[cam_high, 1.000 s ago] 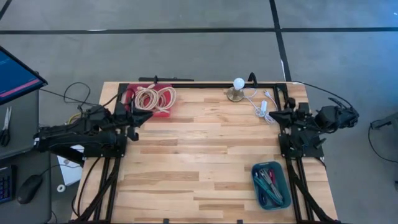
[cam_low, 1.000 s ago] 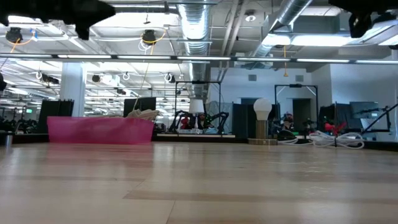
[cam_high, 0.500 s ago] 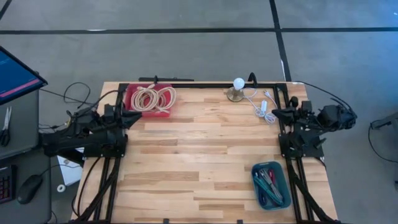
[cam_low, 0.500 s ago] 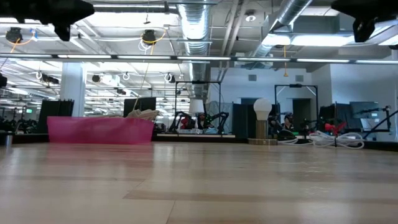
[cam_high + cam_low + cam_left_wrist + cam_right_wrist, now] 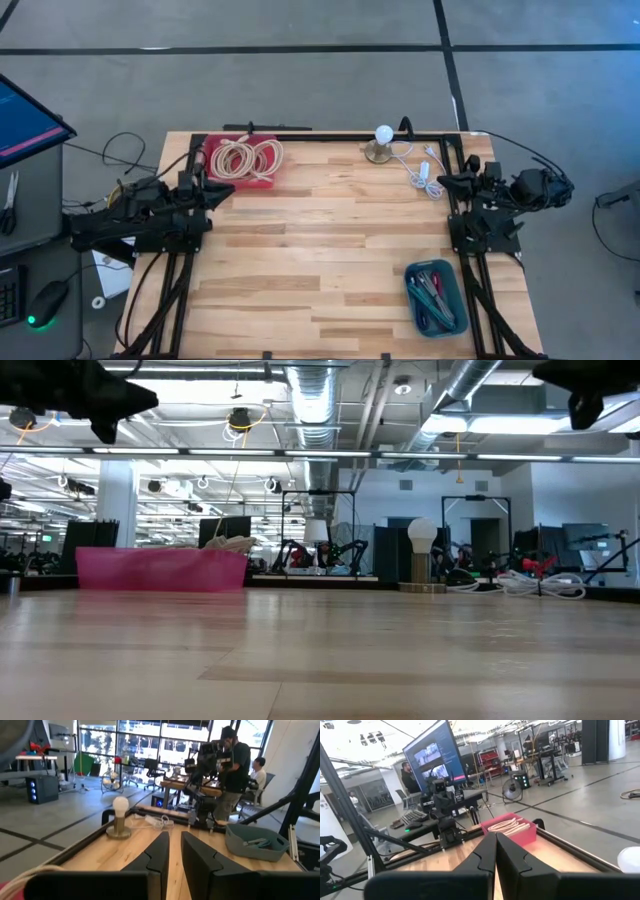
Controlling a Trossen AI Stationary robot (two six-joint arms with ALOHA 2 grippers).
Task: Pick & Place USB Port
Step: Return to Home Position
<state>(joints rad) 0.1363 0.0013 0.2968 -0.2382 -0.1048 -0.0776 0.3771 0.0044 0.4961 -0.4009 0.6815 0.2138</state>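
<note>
High view: the coiled USB cables (image 5: 250, 158) fill the pink bin (image 5: 211, 170); the left pincer (image 5: 222, 189) hovers just beside it, empty.

Left wrist view: its fingers (image 5: 161, 851) stand slightly parted.

Right wrist view: the right pincer (image 5: 495, 851), pressed closed and empty, faces that bin. The cables look light and floppy; better to grip a whole loop bundle.

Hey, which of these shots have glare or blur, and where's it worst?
Low view: the near table is soft, and the ceiling lights blow out. Left wrist view: bright windows wash out the background behind the bulb lamp. Right wrist view: the ceiling is overexposed above the pink bin. High view: evenly lit.
</note>
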